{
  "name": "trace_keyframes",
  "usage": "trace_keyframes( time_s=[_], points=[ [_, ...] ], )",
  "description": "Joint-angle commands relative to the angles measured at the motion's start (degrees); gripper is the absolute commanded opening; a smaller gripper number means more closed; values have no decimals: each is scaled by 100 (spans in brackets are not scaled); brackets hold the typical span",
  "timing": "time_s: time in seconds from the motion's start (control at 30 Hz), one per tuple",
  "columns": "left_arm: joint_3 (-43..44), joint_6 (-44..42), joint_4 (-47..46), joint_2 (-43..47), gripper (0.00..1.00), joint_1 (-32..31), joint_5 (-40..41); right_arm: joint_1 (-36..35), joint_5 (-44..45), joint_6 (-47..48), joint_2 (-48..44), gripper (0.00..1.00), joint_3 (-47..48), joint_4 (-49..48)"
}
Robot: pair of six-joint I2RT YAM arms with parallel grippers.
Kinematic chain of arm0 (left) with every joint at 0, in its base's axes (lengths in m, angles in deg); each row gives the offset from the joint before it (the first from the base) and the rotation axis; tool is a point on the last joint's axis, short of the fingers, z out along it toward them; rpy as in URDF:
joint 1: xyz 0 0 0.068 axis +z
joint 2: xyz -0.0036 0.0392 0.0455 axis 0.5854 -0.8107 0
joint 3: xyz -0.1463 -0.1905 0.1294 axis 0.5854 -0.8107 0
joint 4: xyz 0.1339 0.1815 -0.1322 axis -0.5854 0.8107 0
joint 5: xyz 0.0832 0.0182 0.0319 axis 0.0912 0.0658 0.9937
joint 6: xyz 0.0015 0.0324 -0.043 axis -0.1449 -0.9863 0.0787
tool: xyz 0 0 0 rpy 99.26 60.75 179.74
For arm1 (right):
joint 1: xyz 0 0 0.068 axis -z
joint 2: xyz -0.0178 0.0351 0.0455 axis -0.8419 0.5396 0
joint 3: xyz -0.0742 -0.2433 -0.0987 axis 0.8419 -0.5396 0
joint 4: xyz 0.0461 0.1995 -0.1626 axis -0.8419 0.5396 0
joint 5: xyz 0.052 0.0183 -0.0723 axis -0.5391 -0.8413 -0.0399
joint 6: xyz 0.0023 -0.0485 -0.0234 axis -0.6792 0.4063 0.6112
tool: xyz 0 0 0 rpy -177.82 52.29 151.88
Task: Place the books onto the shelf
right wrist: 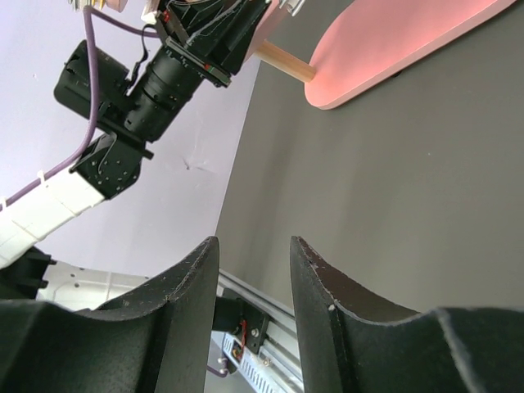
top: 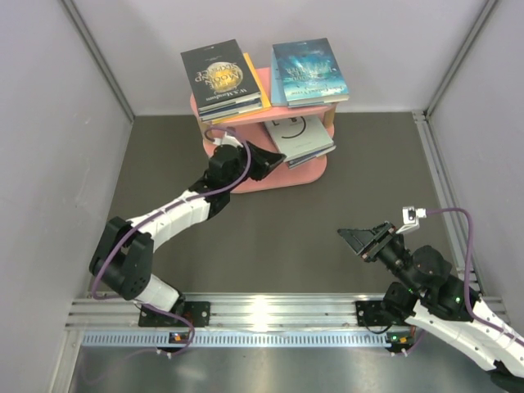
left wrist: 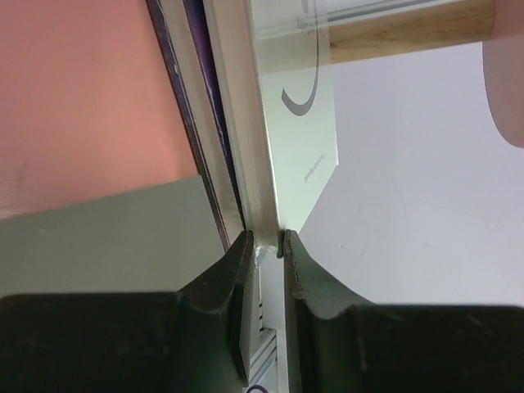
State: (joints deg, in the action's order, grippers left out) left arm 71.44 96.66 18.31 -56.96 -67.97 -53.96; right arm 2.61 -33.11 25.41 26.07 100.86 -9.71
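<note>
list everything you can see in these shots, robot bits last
shelf: one, pink with wooden posts, far middle of the table
black moon book: one, black and gold, tops the left stack on the shelf's top board
yellow book: one, yellow, lower in that stack
teal book: one, teal, tops the right stack on the top board
pale book: one, grey-white, on a lower board, right half
purple book: one, purple, only its edge shows, beside the pale book
table: one, dark grey
rail: one, silver, near edge
left gripper: one, black, shut on the pale book's edge
right gripper: one, black, open and empty, over the table's near right
</note>
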Motion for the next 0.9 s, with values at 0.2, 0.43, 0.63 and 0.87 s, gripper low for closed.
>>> trace_keyframes(
  time_s=[0.2,0.43,0.63,0.87],
  points=[
    [292,-108,29,-60,9,-433,183,-28,16,121,-60,39,30,-90],
    [371,-397,652,396,80,-425,543,-28,16,112,-96,39,65,-19],
    [634,-924,1724,1152,99,-398,1062,-28,16,156,-78,40,100,16],
    [556,-2066,3657,2574,99,-337,1773,-37,60,481,132,41,381,148]
  ],
)
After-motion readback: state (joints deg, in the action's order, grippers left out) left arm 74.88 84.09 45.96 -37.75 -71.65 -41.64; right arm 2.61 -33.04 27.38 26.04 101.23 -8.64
